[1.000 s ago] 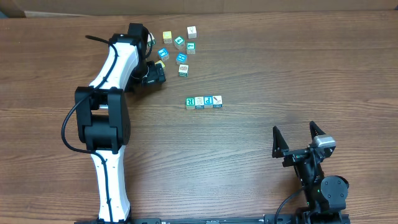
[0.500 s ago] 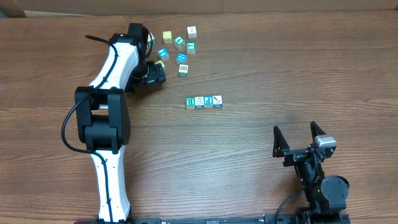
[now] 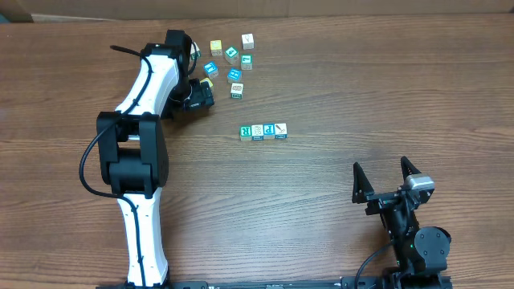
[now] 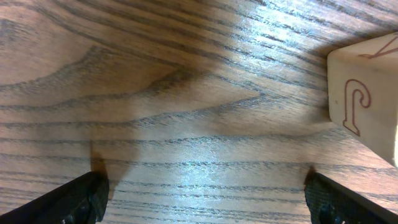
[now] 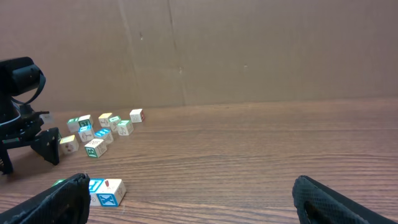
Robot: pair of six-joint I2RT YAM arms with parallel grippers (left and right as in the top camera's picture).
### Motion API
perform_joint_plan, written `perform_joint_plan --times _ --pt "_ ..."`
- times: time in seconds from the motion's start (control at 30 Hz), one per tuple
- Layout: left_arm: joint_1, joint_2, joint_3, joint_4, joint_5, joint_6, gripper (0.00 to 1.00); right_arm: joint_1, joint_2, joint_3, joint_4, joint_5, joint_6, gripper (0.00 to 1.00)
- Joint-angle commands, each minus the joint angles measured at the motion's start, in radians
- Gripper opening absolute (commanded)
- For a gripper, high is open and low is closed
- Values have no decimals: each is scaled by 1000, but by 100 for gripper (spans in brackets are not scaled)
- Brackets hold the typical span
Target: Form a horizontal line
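Note:
Four small cubes form the horizontal line (image 3: 263,131) at mid-table: teal "R" cube (image 3: 246,132), pale tan-patterned cube (image 3: 257,131), blue "P" cube (image 3: 269,130), white cube with a dark mark (image 3: 281,129). They touch side by side. The right end of the line also shows in the right wrist view (image 5: 102,190). My left gripper (image 3: 205,95) is open and empty at the far left, low over bare wood (image 4: 202,199). A pale cube with a red "J" (image 4: 367,93) lies just to its right. My right gripper (image 3: 383,172) is open and empty near the front right (image 5: 199,202).
Several loose cubes (image 3: 229,64) lie scattered at the back, right of my left gripper, among them a yellow-faced one (image 3: 216,48). They also show in the right wrist view (image 5: 99,134). A cardboard wall (image 5: 249,50) stands behind the table.

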Motion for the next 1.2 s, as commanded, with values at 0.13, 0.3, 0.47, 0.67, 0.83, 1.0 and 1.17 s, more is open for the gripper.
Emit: perform_joint_plan --times 0.13,0.3,0.47,0.67,0.83,1.0,1.17 --pt "-8 5 -6 0 -16 3 100 -6 -8 -10 3 -2 3 100" --pt "-8 6 -6 0 -16 3 100 -6 -8 -10 3 -2 3 100" --pt "14 6 -6 0 -16 3 100 -6 -8 -10 3 -2 3 100" --pt "75 6 -6 0 -16 3 100 -6 -8 -10 3 -2 3 100" --pt "167 1 -6 0 -16 3 100 -6 -8 -10 3 -2 3 100" --pt "250 -90 -6 0 -17 3 100 -6 -8 -10 3 -2 3 100" --pt "330 -292 -6 0 -16 3 100 -6 -8 -10 3 -2 3 100"
